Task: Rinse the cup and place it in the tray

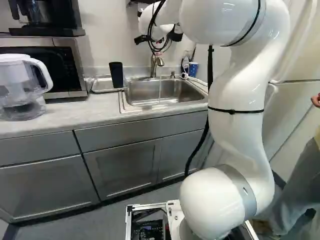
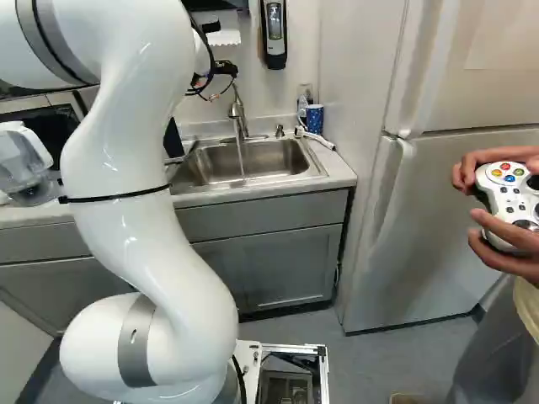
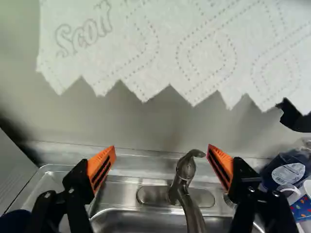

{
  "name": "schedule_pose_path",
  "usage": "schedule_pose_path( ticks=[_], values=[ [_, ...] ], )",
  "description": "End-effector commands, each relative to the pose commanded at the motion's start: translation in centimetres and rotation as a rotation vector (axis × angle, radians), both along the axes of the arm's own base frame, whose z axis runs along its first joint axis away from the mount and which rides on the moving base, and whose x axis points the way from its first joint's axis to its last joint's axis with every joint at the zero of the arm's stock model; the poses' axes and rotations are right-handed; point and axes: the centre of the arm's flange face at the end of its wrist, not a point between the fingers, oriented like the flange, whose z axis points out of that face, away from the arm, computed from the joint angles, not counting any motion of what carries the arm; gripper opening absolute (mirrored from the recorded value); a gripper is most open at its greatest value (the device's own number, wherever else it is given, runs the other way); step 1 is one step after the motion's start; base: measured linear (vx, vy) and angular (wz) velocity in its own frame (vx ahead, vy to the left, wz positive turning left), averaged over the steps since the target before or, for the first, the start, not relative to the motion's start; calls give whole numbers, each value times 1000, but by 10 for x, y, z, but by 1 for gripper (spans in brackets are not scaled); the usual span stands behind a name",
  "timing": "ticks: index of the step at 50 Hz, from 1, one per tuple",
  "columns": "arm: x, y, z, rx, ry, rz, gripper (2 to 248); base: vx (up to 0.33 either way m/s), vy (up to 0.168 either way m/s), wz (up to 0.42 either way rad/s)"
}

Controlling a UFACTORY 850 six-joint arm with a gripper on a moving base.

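Presumably light, stiff and slippery when wet, the dark cup (image 1: 116, 75) left of the sink (image 1: 142, 93) suits mid-wall grasping; gripper (image 3: 160, 147) jaws apart.

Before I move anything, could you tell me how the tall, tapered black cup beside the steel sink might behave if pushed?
The black cup would probably tip if nudged near its rim, since it is tall and narrows toward its base. Its straight, even sides suggest it is stiff rather than floppy.
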Motion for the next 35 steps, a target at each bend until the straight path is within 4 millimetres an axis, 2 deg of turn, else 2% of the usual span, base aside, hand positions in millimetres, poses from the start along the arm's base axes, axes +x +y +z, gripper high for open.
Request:
schedule_pose_path(
  ticks=[14,35],
  values=[
    [17,2,-2,2,-9,-2,247,0,0,0],
    [26,5,-4,3,-15,0,247,0,0,0]
  ],
)
